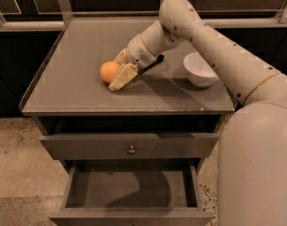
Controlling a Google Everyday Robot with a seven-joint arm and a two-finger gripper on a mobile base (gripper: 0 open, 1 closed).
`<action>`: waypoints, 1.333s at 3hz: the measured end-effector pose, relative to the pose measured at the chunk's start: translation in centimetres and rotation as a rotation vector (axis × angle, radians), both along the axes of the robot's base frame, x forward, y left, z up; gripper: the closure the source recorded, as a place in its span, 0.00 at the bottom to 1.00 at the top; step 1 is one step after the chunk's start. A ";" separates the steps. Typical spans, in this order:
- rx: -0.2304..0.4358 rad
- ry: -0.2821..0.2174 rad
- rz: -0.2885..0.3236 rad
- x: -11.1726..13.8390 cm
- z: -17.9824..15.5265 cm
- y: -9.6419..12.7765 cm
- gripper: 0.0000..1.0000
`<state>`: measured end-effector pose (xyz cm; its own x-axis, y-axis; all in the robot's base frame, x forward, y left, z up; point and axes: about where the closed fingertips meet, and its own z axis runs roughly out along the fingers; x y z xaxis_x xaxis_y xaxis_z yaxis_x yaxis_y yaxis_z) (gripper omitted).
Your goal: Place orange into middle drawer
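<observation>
From the one camera, the middle drawer (86,189) stands pulled out at the bottom of the cabinet. It is a wide, shallow, dark-grey tray, and its flat floor shows only a soft shadow. Just above it the upper drawer (77,146) is closed, its flat front carrying a small round knob (131,150). On the cabinet top (72,46), towards the right, sits a white bowl (199,69), smooth and rounded, well apart from the fruit.

The orange (107,71) is on the cabinet top, left of centre and nowhere near the drawer. The claw (119,72) comes in from the right and sits right against the fruit's right side, touching it, low over the surface. Whether it is clamped on the fruit or only loose against it, I cannot tell.

The orange is small, round and matte. The claw is pale cream and blocky, on the end of a thick, smooth cream arm (213,46) that slopes down from the right. The cabinet top is flat grey with a raised lip along its sides. The floor (16,168) beside the cabinet is speckled.
</observation>
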<state>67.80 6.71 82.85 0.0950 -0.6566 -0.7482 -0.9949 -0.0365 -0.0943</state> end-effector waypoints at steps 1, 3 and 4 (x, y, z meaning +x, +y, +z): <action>0.000 0.000 0.000 0.0 0.0 0.0 0.90; 0.006 0.015 0.001 -0.6 -0.1 -0.3 1.00; 0.006 0.016 -0.001 -0.7 0.2 -0.3 1.00</action>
<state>67.10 6.36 83.03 0.0827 -0.6520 -0.7537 -0.9963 -0.0354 -0.0788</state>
